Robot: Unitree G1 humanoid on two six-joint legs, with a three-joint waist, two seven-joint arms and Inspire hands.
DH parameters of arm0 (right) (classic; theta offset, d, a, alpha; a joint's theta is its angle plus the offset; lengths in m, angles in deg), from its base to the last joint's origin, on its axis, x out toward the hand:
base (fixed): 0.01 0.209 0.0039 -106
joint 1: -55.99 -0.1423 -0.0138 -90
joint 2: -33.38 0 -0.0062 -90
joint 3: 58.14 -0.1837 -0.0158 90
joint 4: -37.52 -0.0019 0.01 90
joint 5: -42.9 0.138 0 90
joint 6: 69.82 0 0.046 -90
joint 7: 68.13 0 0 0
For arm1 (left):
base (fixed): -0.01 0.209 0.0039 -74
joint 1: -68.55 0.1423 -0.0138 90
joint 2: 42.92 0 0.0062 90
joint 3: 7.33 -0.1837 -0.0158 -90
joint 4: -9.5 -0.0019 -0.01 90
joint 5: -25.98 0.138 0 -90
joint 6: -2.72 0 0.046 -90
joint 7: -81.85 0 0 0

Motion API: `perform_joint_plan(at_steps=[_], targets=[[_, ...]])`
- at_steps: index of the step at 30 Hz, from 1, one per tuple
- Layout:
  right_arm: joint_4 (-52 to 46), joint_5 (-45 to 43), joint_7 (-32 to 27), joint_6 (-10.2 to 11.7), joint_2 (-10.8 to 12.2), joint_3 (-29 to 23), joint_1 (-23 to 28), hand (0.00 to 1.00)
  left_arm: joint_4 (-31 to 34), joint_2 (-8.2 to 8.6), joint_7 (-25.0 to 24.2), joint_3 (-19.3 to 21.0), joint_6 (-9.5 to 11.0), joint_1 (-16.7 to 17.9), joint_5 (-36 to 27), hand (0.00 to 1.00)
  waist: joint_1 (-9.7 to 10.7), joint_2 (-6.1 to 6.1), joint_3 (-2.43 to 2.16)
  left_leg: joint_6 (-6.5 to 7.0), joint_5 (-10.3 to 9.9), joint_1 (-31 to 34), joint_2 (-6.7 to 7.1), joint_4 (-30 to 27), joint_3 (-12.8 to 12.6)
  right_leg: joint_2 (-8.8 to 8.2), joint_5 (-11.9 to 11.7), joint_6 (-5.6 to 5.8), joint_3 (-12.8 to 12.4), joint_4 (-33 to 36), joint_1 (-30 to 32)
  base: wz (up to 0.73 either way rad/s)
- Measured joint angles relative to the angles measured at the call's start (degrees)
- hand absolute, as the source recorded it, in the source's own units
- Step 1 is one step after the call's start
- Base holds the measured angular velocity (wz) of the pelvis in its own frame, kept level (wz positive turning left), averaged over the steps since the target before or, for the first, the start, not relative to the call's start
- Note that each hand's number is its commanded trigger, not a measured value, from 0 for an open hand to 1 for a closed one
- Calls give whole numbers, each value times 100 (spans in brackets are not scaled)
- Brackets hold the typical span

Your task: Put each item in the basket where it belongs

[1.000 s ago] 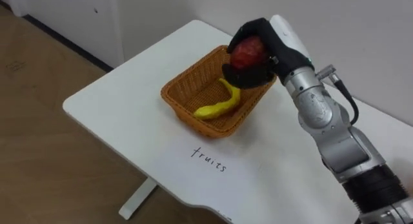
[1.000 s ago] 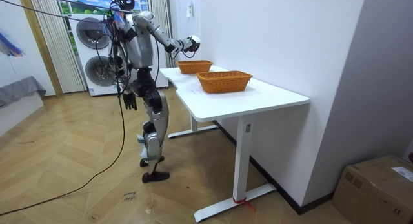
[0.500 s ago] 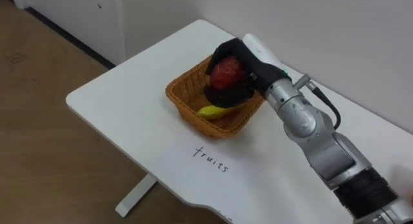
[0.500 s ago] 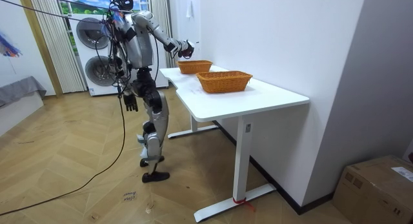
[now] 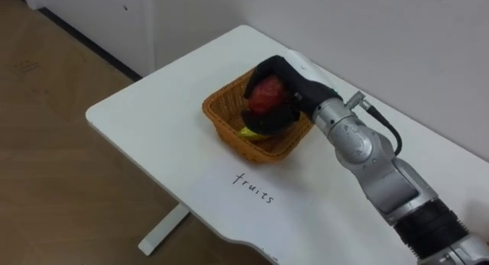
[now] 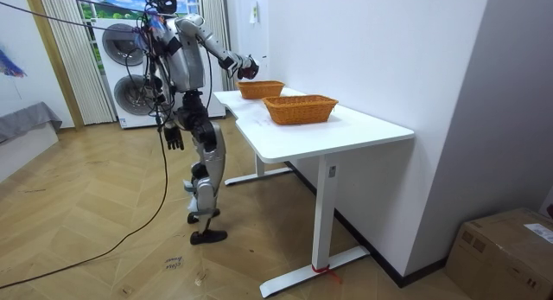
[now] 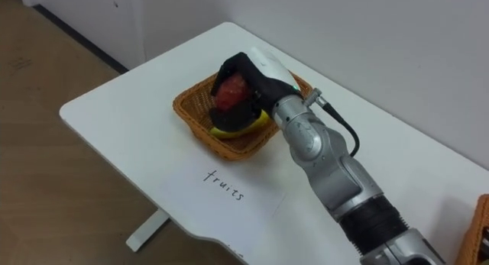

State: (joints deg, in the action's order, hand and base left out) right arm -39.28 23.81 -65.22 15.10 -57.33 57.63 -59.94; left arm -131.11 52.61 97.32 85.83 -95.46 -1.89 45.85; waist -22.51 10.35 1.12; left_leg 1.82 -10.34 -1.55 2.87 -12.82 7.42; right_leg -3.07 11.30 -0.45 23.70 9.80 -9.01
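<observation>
Basket (image 5: 226, 135) on the table (image 5: 145, 112); banana (image 5: 246, 131) in it; apple (image 5: 265, 97), held by the right hand (image 5: 294, 82), above the banana; written word (image 5: 254, 188) at basket's 6 o'clock; second basket (image 6: 300, 112) at 4 o'clock, well apart.

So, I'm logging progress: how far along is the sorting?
Done: a banana lies in the basket. In hand: the right hand, fingers curled round a red fruit, is low over that basket, not yet letting go. The left hand hangs at the robot's side. Left: release the fruit; the second basket hides its contents.
</observation>
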Motion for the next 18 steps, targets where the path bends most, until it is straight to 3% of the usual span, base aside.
perform_joint_plan(at_steps=[3,4,5,6,8,9,10,11,18], targets=[[0,-2,56,-3,0,2,0,100,0,-2,0,0,-1,0,0,0,0,7,6,0,-4,4,0,0,0,0,0,0,1,-1,5,0],[0,-4,83,-4,0,2,0,90,0,-4,0,0,-1,0,1,0,-1,8,6,1,-6,6,0,0,0,0,0,0,1,-1,6,0],[0,-5,103,-6,0,2,0,74,0,-7,0,0,-1,0,1,0,-1,8,6,2,-8,6,0,0,-1,1,0,0,2,-2,6,0],[0,-6,104,-6,0,3,0,70,0,-9,0,0,-1,0,1,0,-1,8,6,1,-9,6,0,0,-1,1,0,0,2,-2,7,0],[0,-47,104,-11,3,4,0,51,0,-29,0,-11,-4,0,-1,0,-1,8,6,1,-10,5,-1,2,1,3,0,0,5,-2,7,0],[0,-57,104,-17,5,4,0,24,0,-33,0,-11,-5,0,-1,0,-1,8,6,1,-10,5,-1,2,2,3,0,0,6,-2,7,0],[0,-80,104,-39,11,5,0,7,0,-41,0,-11,-11,0,-2,0,-1,8,6,1,-10,5,-1,2,3,3,0,0,7,-2,7,0],[0,-110,104,-79,25,5,0,0,0,-46,0,-11,-17,0,-1,0,0,8,6,1,-10,5,-1,2,3,4,0,0,8,-2,7,0],[0,-152,119,-123,44,5,0,0,0,-48,1,-8,-21,0,10,0,-1,8,6,1,-10,5,-1,-1,1,2,0,0,5,-3,6,0]])
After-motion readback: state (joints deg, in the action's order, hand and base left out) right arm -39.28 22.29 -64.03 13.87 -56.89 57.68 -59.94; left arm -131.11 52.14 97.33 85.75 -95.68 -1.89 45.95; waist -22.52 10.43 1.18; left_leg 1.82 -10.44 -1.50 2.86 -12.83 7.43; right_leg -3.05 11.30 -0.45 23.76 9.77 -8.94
